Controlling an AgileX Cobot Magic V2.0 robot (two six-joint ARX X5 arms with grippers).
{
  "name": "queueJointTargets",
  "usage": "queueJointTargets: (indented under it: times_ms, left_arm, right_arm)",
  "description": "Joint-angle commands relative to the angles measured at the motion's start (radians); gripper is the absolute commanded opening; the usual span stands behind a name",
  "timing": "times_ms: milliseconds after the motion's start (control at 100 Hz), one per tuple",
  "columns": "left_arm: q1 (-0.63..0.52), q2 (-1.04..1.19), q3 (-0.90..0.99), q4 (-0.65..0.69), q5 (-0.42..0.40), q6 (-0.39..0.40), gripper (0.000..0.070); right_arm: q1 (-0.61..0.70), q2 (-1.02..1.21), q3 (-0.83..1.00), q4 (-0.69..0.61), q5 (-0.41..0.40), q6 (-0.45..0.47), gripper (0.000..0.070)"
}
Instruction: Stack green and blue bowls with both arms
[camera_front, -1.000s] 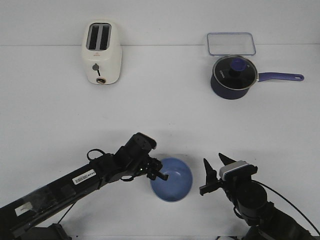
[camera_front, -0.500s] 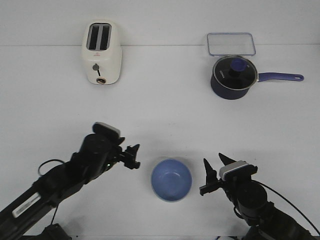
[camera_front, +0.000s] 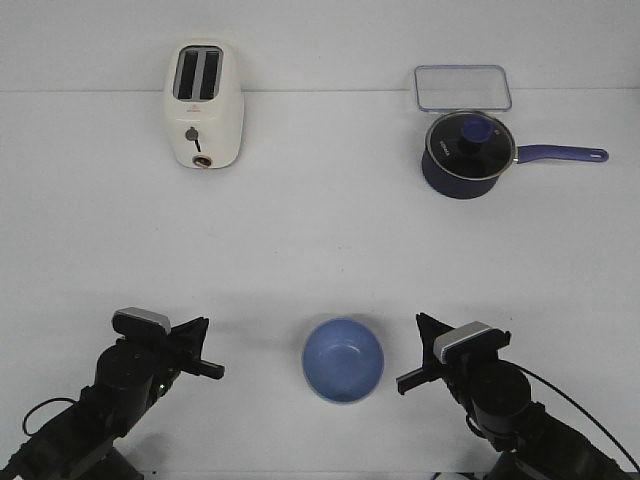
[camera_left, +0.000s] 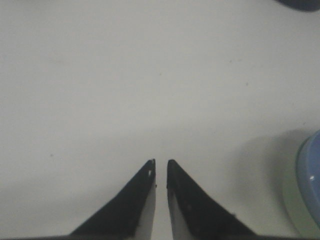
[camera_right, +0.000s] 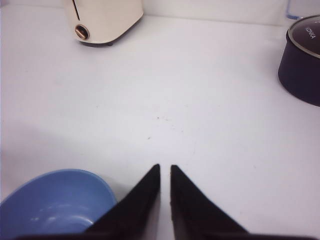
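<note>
The periwinkle blue bowl (camera_front: 343, 358) sits upright near the table's front edge, between my two arms. In the left wrist view its rim (camera_left: 311, 185) rests inside a pale green bowl (camera_left: 294, 212), of which only a sliver shows. The green bowl is hidden in the front view. The blue bowl also shows in the right wrist view (camera_right: 55, 205). My left gripper (camera_front: 203, 324) (camera_left: 161, 161) is shut and empty, well left of the bowls. My right gripper (camera_front: 420, 320) (camera_right: 165, 166) is shut and empty, just right of them.
A cream toaster (camera_front: 203, 105) stands at the back left. A dark blue lidded saucepan (camera_front: 468, 153) with a long handle stands at the back right, with a clear lidded container (camera_front: 462, 87) behind it.
My left arm has let go of the blue bowl's rim, drawn back to the left and shut. My right gripper's fingers have closed. The blue bowl stays in place.
</note>
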Motion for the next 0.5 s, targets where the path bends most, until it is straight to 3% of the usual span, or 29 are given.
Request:
queueJointTargets:
  times_ms: [0, 490]
  left_arm:
    - [-0.005, -0.009, 0.011, 0.006, -0.003, 0.002, 0.0016]
    - [-0.005, -0.158, 0.011, 0.061, -0.003, 0.010, 0.0015]
  right_arm:
    - [0.010, 0.006, 0.002, 0.006, -0.001, 0.003, 0.0015]
    - [0.010, 0.001, 0.002, 0.049, 0.000, 0.002, 0.0015]
